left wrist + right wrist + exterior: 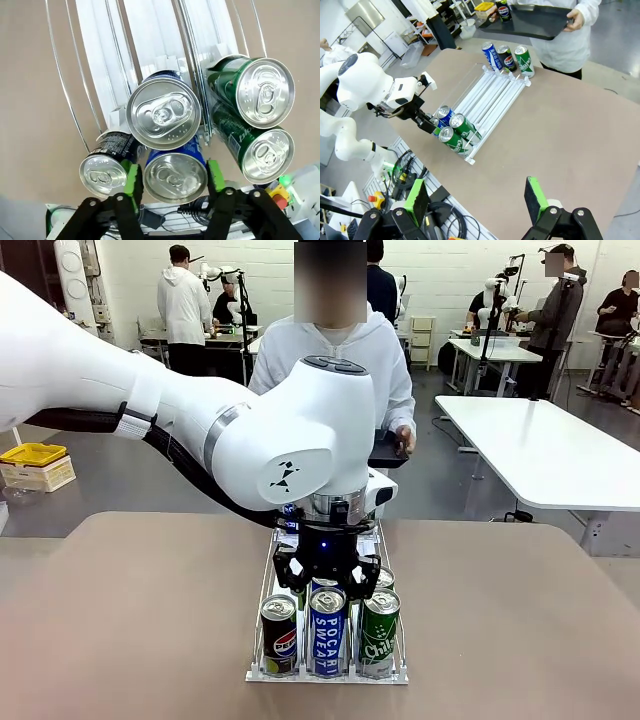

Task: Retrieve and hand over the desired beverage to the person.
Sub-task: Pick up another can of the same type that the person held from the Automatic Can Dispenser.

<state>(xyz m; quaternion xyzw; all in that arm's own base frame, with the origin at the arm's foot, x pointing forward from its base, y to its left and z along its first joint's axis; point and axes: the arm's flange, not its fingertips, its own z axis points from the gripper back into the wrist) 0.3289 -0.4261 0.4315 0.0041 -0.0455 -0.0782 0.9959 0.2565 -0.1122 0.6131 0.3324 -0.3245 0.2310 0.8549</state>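
Observation:
A wire rack (400, 676) holds drink cans in three lanes. At its near end stand a Pepsi can (279, 636), a blue Pocari Sweat can (327, 632) and a green can (379, 632). My left gripper (327, 580) hangs over the middle lane. In the left wrist view its green pads (133, 180) stand close on either side of the front blue can (175, 170); whether they press on it I cannot tell. My right gripper (476, 202) is open with nothing in it, high over the table's edge. The person (335, 365) stands at the far side.
The person holds a black tray (540, 22) with a Pepsi can (504, 11) on it. Another blue can (163, 112), a Pepsi can (102, 172) and two green cans (262, 92) crowd the front blue can. Three more cans (506, 57) stand at the rack's far end. Bare tabletop (130, 620) lies on both sides.

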